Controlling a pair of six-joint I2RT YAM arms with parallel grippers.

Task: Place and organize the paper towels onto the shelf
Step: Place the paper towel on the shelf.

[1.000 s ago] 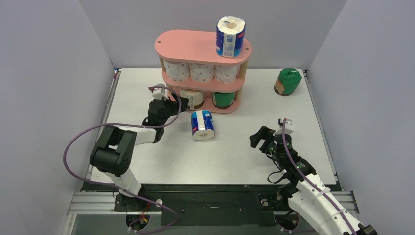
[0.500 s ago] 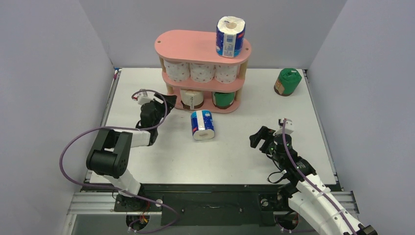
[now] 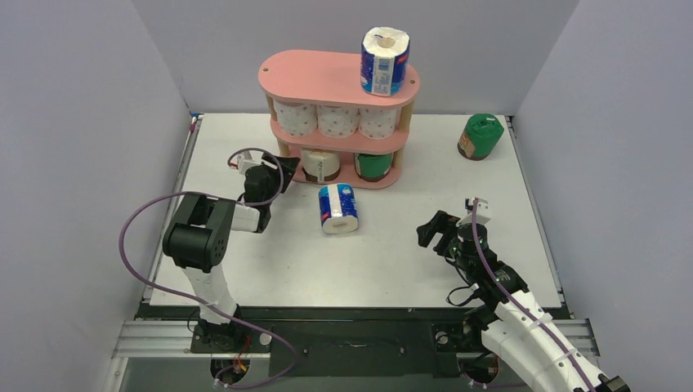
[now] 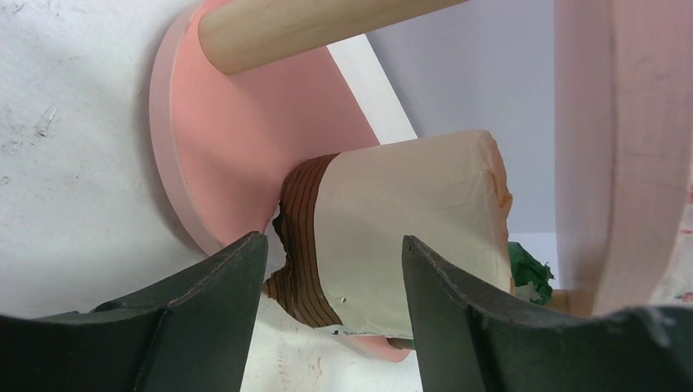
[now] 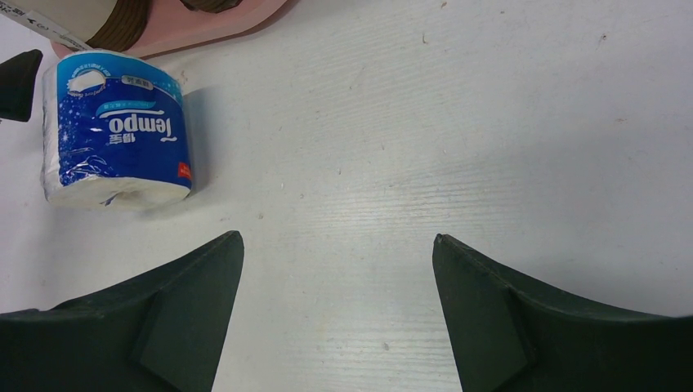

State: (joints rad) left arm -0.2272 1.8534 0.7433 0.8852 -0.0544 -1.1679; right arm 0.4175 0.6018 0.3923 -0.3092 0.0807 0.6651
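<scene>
The pink shelf (image 3: 327, 77) stands at the back middle. A blue-and-white roll (image 3: 384, 61) stands on its top board. Three white pink-dotted rolls (image 3: 337, 121) fill the middle tier. A beige-and-brown roll (image 3: 321, 165) and a green roll (image 3: 373, 166) sit on the bottom tier. Another blue-and-white roll (image 3: 337, 208) lies on the table in front, also in the right wrist view (image 5: 118, 131). A green roll (image 3: 479, 136) stands far right. My left gripper (image 3: 282, 173) is open and empty, facing the beige roll (image 4: 409, 212) from the shelf's left end. My right gripper (image 3: 433, 231) is open and empty over the table.
Grey walls enclose the white table (image 3: 392, 261) on three sides. In the left wrist view the bottom board (image 4: 221, 139), a wooden post (image 4: 302, 24) and the middle board's edge (image 4: 613, 147) are close around my left gripper (image 4: 331, 249). The shelf's foot (image 5: 204, 24) shows above my right gripper (image 5: 337, 241).
My left arm moved slightly to the left and turned its wrist, staying by the shelf's left end, with its elbow shifted slightly right. The right arm and all rolls have not moved.
</scene>
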